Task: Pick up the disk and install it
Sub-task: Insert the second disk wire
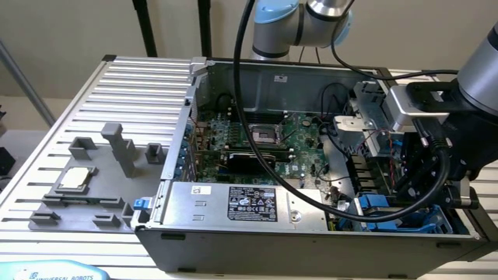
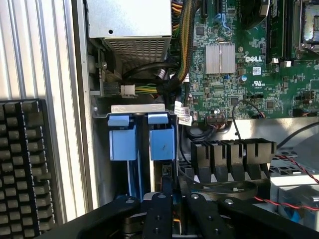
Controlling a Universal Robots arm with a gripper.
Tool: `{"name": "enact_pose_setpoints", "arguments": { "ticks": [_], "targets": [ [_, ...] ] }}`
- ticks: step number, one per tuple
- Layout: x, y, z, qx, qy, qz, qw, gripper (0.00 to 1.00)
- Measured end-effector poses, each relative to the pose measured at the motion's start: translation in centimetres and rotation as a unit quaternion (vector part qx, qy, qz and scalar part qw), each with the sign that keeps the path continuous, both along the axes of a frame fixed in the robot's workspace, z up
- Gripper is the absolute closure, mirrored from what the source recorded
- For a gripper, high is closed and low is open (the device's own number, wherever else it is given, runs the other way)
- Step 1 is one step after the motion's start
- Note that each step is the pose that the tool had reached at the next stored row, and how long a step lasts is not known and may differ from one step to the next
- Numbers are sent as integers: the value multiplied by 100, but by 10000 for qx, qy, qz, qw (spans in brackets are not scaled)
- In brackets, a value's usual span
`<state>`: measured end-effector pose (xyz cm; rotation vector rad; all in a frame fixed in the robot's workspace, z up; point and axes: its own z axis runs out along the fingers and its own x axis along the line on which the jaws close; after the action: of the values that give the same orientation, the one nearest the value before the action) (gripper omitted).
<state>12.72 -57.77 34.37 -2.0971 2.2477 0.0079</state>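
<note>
Wrist view: disk [image 2: 162, 144] stands on edge in the drive bay of the computer case [image 2: 79, 99], blue carrier end facing out, just beside a second blue carrier [image 2: 122, 142]. Gripper [image 2: 172, 199] sits directly over it, black jaws drawn close together on the disk's near edge. Green circuit board [image 2: 239, 64] lies beyond the bay. Exterior view: arm reaches into the case's lower corner at the exterior view's right; case rests on the slatted counter [image 1: 132, 99]

Silver-grey arm [image 1: 482, 76] with pale blue joint caps, thick black cables, black claw [image 2: 167, 199]
</note>
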Motion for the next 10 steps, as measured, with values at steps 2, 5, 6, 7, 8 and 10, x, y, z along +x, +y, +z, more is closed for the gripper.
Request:
{"name": "enact_pose_setpoints", "arguments": {
  "ticks": [2, 5, 6, 7, 8, 10],
  "targets": [
    [-5, 0, 2, 0, 0, 1, 10000, 84],
    [-28, 0, 2, -1, 0, 5, 10000, 84],
    [-35, 0, 1, -2, 0, 6, 10000, 84],
    [-37, 0, 0, -2, 0, 8, 10000, 84],
    [-37, 0, 0, -3, 0, 10, 10000, 84],
    [-37, 0, 0, -3, 0, 14, 10000, 84]
  ]
}}
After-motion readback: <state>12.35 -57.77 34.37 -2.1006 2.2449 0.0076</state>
